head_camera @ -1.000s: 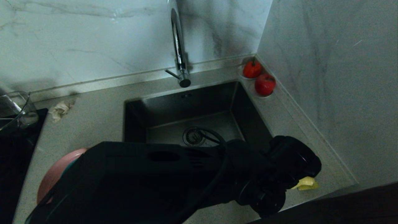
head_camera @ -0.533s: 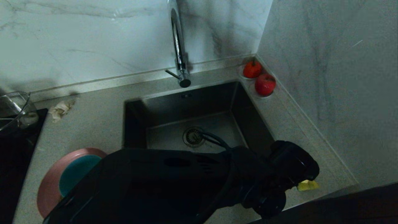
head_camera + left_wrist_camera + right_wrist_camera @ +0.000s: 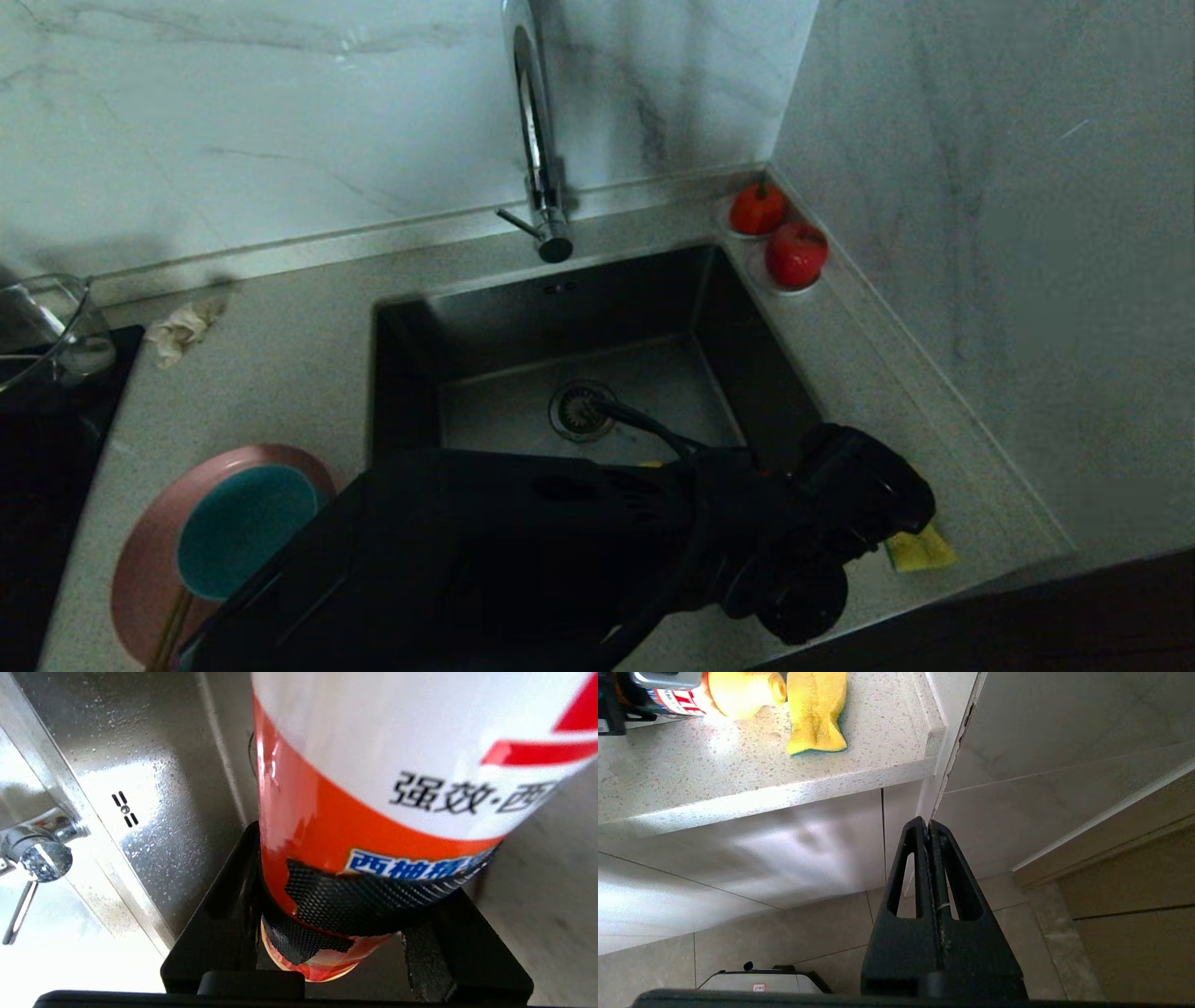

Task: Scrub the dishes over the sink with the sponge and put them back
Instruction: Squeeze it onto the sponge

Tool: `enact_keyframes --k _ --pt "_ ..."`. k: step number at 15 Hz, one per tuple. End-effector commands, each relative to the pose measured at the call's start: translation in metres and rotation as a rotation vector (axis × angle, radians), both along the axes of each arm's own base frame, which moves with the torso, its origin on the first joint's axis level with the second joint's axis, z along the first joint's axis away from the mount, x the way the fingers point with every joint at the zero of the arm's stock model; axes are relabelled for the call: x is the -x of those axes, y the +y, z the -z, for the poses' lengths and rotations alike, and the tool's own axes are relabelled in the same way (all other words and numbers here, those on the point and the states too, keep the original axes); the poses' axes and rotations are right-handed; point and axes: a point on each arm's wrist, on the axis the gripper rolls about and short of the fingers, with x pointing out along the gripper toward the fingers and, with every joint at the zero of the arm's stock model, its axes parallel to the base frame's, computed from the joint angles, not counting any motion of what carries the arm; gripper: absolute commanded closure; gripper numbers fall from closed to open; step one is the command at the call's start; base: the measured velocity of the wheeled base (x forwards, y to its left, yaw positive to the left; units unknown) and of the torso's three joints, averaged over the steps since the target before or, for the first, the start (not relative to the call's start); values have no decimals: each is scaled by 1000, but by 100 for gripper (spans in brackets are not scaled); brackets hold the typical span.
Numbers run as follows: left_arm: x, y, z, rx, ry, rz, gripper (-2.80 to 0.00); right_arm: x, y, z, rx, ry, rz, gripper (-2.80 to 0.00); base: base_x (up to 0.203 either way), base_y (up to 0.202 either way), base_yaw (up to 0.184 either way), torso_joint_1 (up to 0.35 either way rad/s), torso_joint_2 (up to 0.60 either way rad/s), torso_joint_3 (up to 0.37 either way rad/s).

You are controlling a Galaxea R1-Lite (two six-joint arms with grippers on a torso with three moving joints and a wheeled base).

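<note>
Your left gripper (image 3: pixel 345 933) is clamped on the detergent bottle (image 3: pixel 397 788); tip its yellow spout (image 3: pixel 747 688) squarely over the sponge (image 3: pixel 817 711) at the counter's front edge; right gripper (image 3: pixel 930 830) hangs pinched together

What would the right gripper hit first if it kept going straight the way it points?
Likely the pale cabinet front beside its seam with the side panel, below the countertop. The right gripper, jaws shut, aims there; depth is unclear.
</note>
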Motion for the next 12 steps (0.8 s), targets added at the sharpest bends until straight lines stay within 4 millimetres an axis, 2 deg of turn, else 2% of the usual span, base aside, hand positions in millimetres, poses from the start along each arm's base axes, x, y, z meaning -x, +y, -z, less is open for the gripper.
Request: enact_keyframes --k 1,8,11,12 --pt "-4 -2 6 -3 -9 -5 0 0 0 0 0 0 0 0 0 0 0 0 0 0" --pt "-13 -15 0 106 -102 23 0 0 0 0 0 0 0 0 0 0 0 0 0 0" --pt "-23 -14 -2 86 -141 21 0 0 0 0 0 0 0 0 0 0 0 0 0 0" --pt "-25 -13 3 67 -152 -2 0 0 0 0 0 0 0 0 0 0 0 0 0 0"
